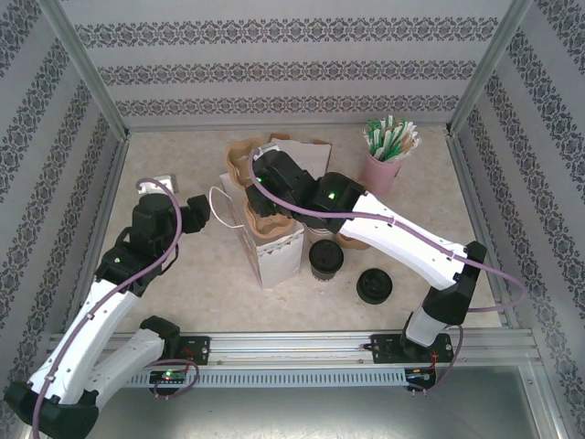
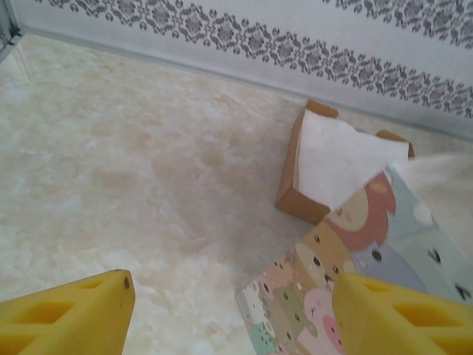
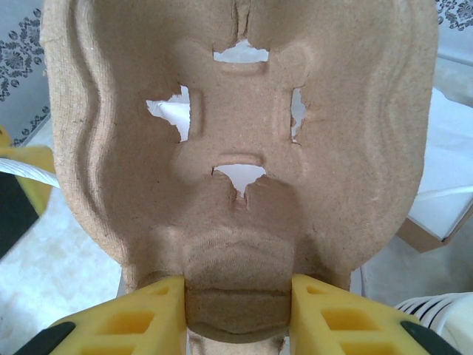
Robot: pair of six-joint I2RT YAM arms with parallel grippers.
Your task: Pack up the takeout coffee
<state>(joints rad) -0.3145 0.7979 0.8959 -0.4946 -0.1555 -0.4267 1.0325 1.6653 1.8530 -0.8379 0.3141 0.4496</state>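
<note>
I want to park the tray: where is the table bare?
Bare: the near strip between bag and rail, and the back left beside the napkin box. Crowded: the middle, with the held tray at the bag, the lidded cup and loose lid.

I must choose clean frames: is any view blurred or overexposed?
Top external: evenly lit, sharp. Left wrist: the napkins wash out to plain white. Right wrist: the pulp cup carrier is sharp, the wall behind it softer.

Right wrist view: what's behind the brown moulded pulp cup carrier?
The brown moulded pulp cup carrier hides nearly everything. White patches show through its cut-outs; a brown cardboard box of white paper peeks past its right edge.
</note>
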